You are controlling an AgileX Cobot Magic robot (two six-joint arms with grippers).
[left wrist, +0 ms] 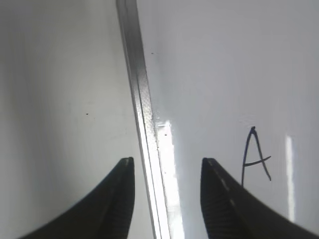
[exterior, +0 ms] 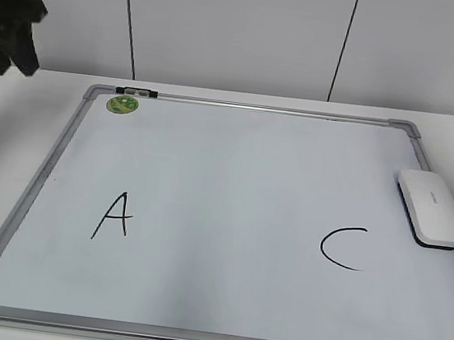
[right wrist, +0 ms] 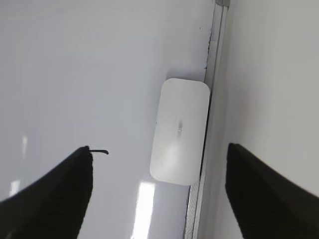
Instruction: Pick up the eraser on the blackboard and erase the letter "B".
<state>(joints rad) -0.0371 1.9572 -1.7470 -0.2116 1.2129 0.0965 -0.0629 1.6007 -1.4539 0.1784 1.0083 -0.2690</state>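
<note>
The blackboard [exterior: 234, 179] is a white board with a silver-grey frame lying flat on the table. It bears a black "A" [exterior: 114, 216] at left and a black "C" [exterior: 342, 247] at right; no letter "B" shows between them. The white eraser [exterior: 430, 207] lies on the board against its right frame, also in the right wrist view [right wrist: 180, 130]. My right gripper [right wrist: 158, 149] is open and empty, high above the eraser. My left gripper [left wrist: 167, 162] is open and empty above the board's left frame [left wrist: 142, 109], with the "A" [left wrist: 254, 157] to its right.
A round green sticker [exterior: 122, 105] sits at the board's far left corner beside a small clip [exterior: 135, 91] on the frame. The white table [exterior: 16, 136] surrounds the board. A white panelled wall [exterior: 244, 31] stands behind. Both arms hang dark at the upper corners.
</note>
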